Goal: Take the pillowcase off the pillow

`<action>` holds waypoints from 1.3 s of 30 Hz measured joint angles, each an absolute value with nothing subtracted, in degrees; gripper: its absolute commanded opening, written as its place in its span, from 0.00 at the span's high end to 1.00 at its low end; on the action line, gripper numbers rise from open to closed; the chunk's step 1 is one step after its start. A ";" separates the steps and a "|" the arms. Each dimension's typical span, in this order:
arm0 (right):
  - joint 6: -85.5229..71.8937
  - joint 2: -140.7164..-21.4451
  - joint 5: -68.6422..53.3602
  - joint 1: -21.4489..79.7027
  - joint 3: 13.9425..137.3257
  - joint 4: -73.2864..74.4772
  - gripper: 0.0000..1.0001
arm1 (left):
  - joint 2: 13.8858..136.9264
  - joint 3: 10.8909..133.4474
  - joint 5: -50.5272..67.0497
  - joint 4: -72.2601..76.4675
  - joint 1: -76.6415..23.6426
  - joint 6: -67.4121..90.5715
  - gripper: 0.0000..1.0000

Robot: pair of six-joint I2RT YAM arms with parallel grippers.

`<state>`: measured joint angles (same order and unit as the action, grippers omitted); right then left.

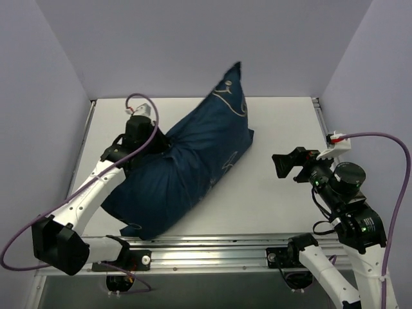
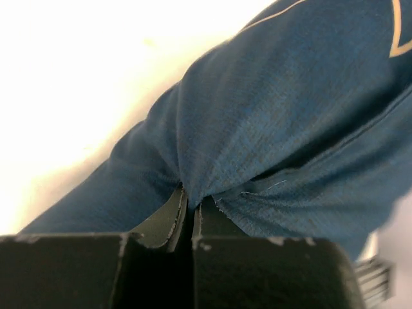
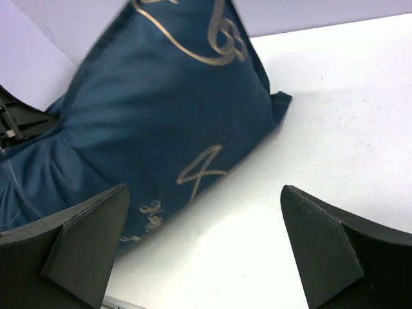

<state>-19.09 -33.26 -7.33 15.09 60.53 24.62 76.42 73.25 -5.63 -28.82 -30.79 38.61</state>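
Pillowcase [image 1: 193, 164]: navy with cream line drawings, plump, lying diagonally on the left-centre of the table, its far corner raised toward the back wall.
Left gripper [image 2: 190, 205]: jaws pinched together on a bunched fold at the pillowcase's left side.
Right gripper [image 1: 280, 165]: jaws spread wide, holding nothing, facing the pillowcase from its right, apart from it.
Table [image 1: 277, 206]: white, with a metal rail [image 1: 212, 257] along the near edge.

You see the navy pillowcase [image 1: 193, 174] stuffed full, lying diagonally mid-frame, top corner peaked, left side bunched.
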 measured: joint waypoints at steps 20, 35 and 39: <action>-20.62 -39.33 -16.38 15.11 55.99 22.68 0.00 | 86.65 61.25 9.74 -18.44 -7.62 40.95 0.08; -25.78 -49.41 -19.94 18.31 47.64 13.54 0.00 | 63.33 57.32 6.66 -25.58 -16.01 33.89 0.06; -27.97 -51.64 -18.83 23.11 45.52 11.40 0.02 | 68.82 53.91 7.97 -24.86 -18.85 34.06 0.01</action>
<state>-27.97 -51.64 -18.83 23.11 45.52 11.40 68.82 53.91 7.97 -24.86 -18.85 34.06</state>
